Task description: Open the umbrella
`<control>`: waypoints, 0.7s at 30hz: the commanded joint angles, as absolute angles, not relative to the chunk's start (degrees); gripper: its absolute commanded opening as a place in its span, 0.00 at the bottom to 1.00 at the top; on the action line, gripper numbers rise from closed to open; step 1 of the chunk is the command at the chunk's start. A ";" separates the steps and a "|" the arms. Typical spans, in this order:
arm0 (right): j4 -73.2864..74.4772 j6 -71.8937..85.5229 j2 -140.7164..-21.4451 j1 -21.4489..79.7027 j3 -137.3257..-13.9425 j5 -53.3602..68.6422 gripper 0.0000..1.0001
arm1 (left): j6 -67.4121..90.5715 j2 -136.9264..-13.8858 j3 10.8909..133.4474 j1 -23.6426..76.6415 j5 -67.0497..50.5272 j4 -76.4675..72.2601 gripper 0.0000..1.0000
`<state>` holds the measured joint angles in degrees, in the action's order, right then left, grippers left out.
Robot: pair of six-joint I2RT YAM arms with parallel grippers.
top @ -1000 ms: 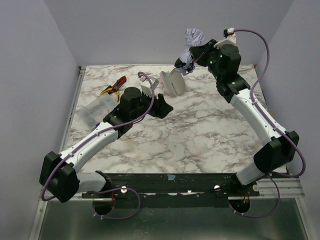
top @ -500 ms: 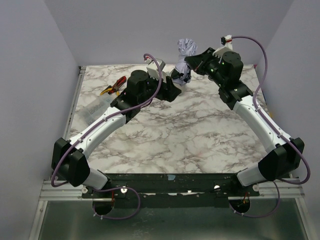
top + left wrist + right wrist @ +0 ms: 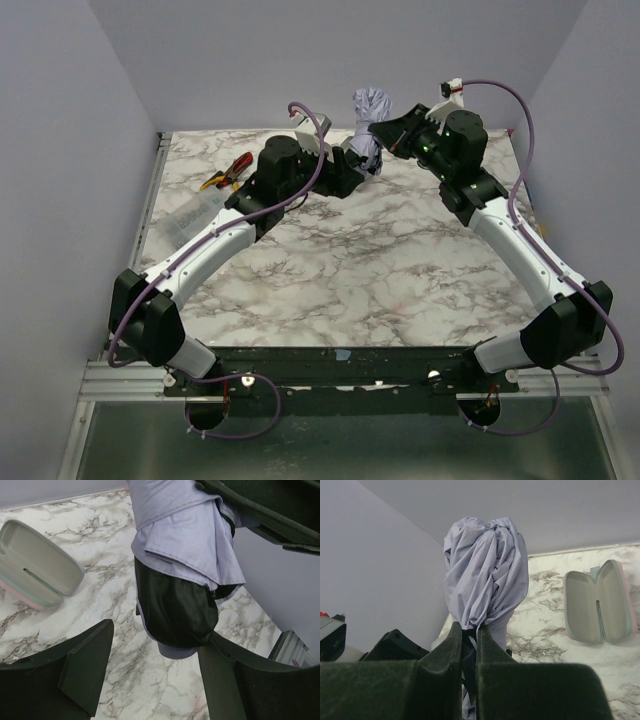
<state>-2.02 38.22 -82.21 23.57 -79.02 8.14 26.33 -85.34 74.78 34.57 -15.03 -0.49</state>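
Where the marble table (image 3: 330, 270) meets the back wall, at about twelve o'clock in the top view, the umbrella (image 3: 370, 108) is held up off the surface with its canopy bunched and unopened. Starting from the left, the red-and-yellow pliers (image 3: 228, 172) are seen at ten o'clock on the table. A clear plastic box (image 3: 195, 213) lies just beside them toward the near side, partly hidden by the left arm. An open glasses case (image 3: 37, 565) (pale grey-green inside, with a pink edge) is shown lying flat on the marble at ten o'clock in the left wrist view, well apart from the umbrella.

The left gripper (image 3: 343, 168) is set at the umbrella's lower end with its jaws spread wide. One finger (image 3: 82, 672) stands clear of the fabric at seven o'clock. The other finger (image 3: 235, 680), at five o'clock, is close against the black underside, though contact cannot be made out for certain. Between them the folds hang down, lavender outside and black inside.

Further right, the right gripper (image 3: 468, 645) is clamped on the umbrella just below the crumpled lavender bundle. Its two fingers are pressed nearly together with only a thin strip of dark material between them; whether shaft or fabric is pinched there cannot be told.
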 commanded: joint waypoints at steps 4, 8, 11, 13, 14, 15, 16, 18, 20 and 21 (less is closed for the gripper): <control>-6.80 40.05 -79.30 23.86 -78.05 10.52 0.01 | 27.42 -87.09 77.09 33.63 -15.34 -0.44 0.52; -7.19 39.54 -79.56 23.89 -78.85 8.59 0.01 | 27.99 -87.42 76.11 33.68 -16.96 -0.40 0.25; -7.33 37.50 -79.87 23.91 -80.02 4.23 0.01 | 28.87 -86.62 74.07 33.75 -17.83 -0.26 0.14; -7.26 36.02 -80.33 23.85 -81.08 -1.30 0.01 | 29.66 -85.72 71.90 33.84 -18.51 -0.18 0.13; -7.41 35.39 -80.62 23.79 -81.58 -4.36 0.01 | 29.86 -85.17 70.75 34.12 -18.71 -0.10 0.13; -7.64 34.55 -81.11 23.84 -82.05 -6.42 0.01 | 29.97 -84.41 69.24 34.38 -18.81 -0.09 0.13; -8.08 33.87 -81.37 23.82 -82.60 -8.34 0.01 | 29.97 -83.62 68.01 34.68 -18.81 -0.13 0.13; -9.43 32.56 -82.11 23.88 -83.52 -10.83 0.01 | 30.06 -82.14 65.34 35.35 -18.90 -0.12 0.12; -11.15 31.25 -82.86 23.80 -84.37 -11.89 0.01 | 29.99 -80.80 62.95 36.00 -19.03 -0.12 0.12; -11.80 30.77 -83.36 23.83 -84.93 -12.03 0.01 | 29.82 -80.23 61.92 36.17 -19.07 -0.17 0.12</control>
<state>-2.46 33.87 -82.74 23.99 -80.05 -4.62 29.17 -83.74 66.26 35.20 -18.04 -2.20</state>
